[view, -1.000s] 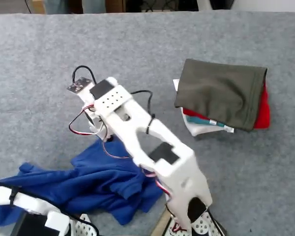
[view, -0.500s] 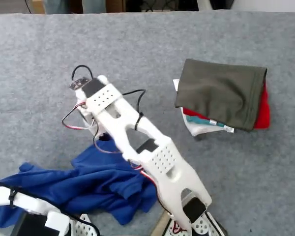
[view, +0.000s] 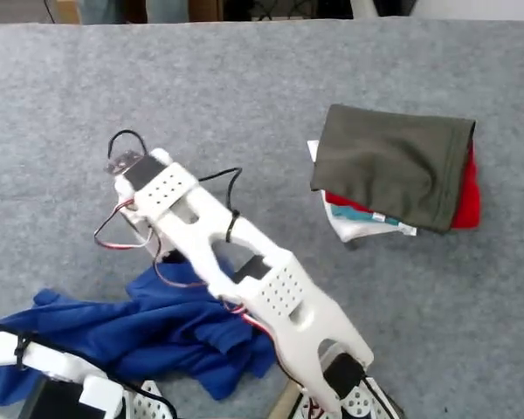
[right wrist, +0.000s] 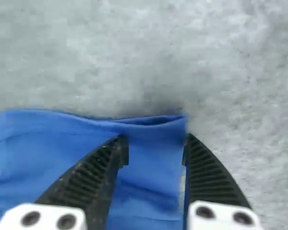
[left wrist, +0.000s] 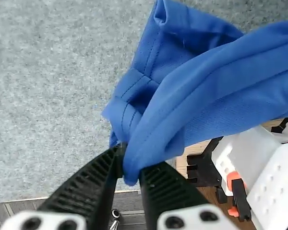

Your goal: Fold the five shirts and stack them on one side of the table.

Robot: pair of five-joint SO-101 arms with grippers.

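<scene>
A crumpled blue shirt (view: 148, 327) lies at the table's near left. My left gripper (left wrist: 127, 155) is shut on a bunched fold of the blue shirt (left wrist: 192, 100), holding it just above the grey table. The left arm (view: 44, 362) sits at the near left corner. My right arm (view: 201, 236) stretches from the near edge out over the shirt's far corner. My right gripper (right wrist: 151, 143) stands open, its fingers on either side of the blue shirt's edge (right wrist: 149, 163). A stack of folded shirts (view: 393, 170), olive on top, rests at the right.
The grey cloth-covered table (view: 271, 78) has free room across the far half and the middle. Loose red, white and black wires (view: 122, 236) hang beside the right arm's wrist. The table's near edge (left wrist: 19, 203) lies close behind the left gripper.
The right arm has swung to the left and stretched out lower over the shirt's far corner. The shirt's far corner has shifted a little nearer. The folded stack has not moved.
</scene>
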